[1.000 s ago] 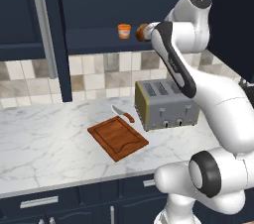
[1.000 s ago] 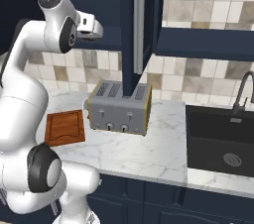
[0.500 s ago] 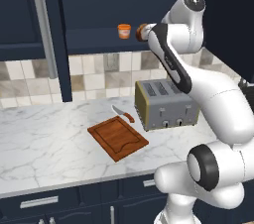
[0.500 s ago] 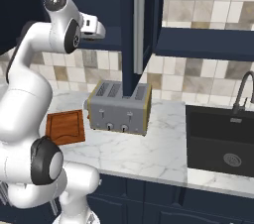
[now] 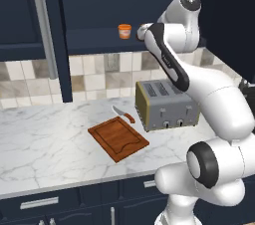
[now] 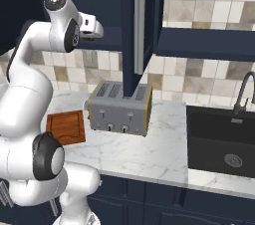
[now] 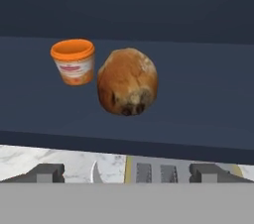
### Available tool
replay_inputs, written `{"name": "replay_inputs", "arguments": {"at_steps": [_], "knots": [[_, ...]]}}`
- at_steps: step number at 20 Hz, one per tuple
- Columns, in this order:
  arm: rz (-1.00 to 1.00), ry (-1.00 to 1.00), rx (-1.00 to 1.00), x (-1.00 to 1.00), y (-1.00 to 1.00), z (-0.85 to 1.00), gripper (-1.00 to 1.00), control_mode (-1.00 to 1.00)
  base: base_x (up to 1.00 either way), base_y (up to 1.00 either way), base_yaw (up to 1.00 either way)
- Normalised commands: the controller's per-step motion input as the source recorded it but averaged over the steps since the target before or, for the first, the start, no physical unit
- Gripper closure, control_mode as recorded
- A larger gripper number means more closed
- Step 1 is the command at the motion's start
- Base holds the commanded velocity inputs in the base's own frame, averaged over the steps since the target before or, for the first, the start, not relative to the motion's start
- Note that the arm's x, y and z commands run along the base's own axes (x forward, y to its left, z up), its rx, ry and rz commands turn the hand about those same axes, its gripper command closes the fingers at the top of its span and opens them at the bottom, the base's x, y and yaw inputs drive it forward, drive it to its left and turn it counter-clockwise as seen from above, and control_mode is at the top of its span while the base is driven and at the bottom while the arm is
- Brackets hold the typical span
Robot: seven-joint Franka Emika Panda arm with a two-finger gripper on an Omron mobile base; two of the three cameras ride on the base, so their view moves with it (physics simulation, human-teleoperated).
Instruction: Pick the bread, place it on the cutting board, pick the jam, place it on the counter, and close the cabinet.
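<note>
Closer now to the bread point(image 7: 128, 82) beside the jam point(image 7: 73, 62), fingers point(image 7: 47, 172) apart, apparently empty.

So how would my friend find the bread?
Look inside the open navy cabinet above the toaster. Two small things sit on its shelf: the jam and, beside it, the bread. The bread is the bumpy brown roll; the jam is a smooth orange pot.

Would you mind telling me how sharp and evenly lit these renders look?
Hand view: the bread and jam are crisp against the dim cabinet shelf. Left base view: even light, soft shadow beside the cutting board. Right base view: no glare on the toaster.
</note>
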Motion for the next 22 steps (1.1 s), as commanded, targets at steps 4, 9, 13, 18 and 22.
{"name": "replay_inputs", "arguments": {"at_steps": [4, 9, 13, 18, 22], "knots": [[0.03, 0.0, 0.0, 0.22, 0.08, 0.0, -1.0, -1.0, 0.0, 0.0, 0.0], [0.02, 0.0, 0.0, 0.32, 0.03, 0.0, -1.0, -1.0, 0.0, 0.0, 0.0], [0.01, 0.0, 0.0, 0.29, 0.03, 0.0, -1.0, -1.0, 0.0, 0.0, 0.0], [0.01, 0.0, 0.0, 0.27, 0.01, -0.02, -1.0, -1.0, 0.0, 0.0, 0.0], [0.02, 0.0, 0.0, 0.25, 0.0, -0.07, -1.0, -1.0, 0.0, 0.0, 0.0]]}}
